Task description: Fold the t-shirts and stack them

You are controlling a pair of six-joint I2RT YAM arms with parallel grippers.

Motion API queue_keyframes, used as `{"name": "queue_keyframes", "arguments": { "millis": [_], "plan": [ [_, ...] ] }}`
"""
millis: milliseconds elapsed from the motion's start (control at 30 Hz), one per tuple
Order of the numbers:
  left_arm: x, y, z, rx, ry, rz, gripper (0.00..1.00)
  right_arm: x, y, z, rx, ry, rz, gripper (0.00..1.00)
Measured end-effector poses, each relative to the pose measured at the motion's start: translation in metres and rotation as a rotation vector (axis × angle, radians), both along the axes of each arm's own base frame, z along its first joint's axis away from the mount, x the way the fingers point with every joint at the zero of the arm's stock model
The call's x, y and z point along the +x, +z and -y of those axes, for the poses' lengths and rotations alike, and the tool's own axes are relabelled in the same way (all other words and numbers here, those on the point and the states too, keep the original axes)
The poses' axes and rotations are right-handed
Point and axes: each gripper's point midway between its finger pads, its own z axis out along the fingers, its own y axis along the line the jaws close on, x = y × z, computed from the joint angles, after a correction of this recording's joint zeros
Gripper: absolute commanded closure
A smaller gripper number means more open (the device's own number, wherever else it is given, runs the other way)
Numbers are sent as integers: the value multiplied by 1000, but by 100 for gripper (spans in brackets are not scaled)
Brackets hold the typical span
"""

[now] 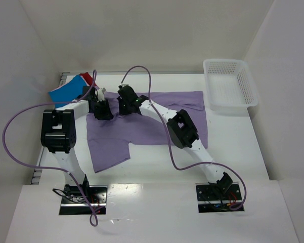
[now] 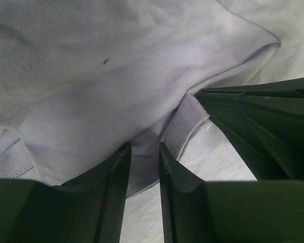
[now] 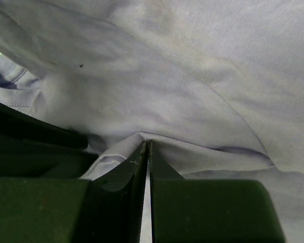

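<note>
- 1 lavender t-shirt [image 1: 116, 139] lies spread open on the white worktop [image 1: 157, 169], about in the middle, with a flap reaching toward the near left.
- The left jaws are down on the left part of the shirt. They stand a little apart, and a fold of the lavender cloth fills the gap between them. A stitched hem runs just beside the right-hand finger.
- The right jaws sit just beside the left jaws on the same part of the shirt. They are closed to a thin slit, and the cloth rises in a small pinched peak at their tips.
- 2 folded shirts lie at the far left corner. The blue t-shirt [image 1: 63, 92] is just beside the lavender shirt's far-left corner, and the red t-shirt [image 1: 86, 77] touches the blue one on its far side.
- The left arm [image 1: 58, 131] runs up the left side of the lavender shirt, and the right arm [image 1: 182, 129] crosses above it on a slant.
- 1 white mesh basket [image 1: 231, 105] stands at the far right, just beside the lavender shirt's far-right corner.
- 2 purple cables [image 1: 10, 126] loop from the arms.
</note>
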Motion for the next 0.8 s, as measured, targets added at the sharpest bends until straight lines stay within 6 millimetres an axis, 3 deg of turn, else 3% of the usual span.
{"name": "queue_keyframes", "arguments": {
  "millis": [133, 333, 433, 667, 800],
  "plan": [
    [0, 12, 3, -18, -12, 22, 57, 0, 0, 0, 1, 1, 0, 91],
    [11, 59, 11, -54, -39, 135, 57, 1, 0, -2, 4, 1, 2, 91],
    [14, 70, 13, -64, -49, 166, 59, 2, 1, -3, 7, 3, 3, 91],
    [10, 64, 13, -66, -53, 149, 65, 2, 0, -3, 7, 3, 3, 90],
    [7, 49, 14, -71, -54, 114, 68, 2, 0, -3, 6, 3, 3, 87]
  ]
}}
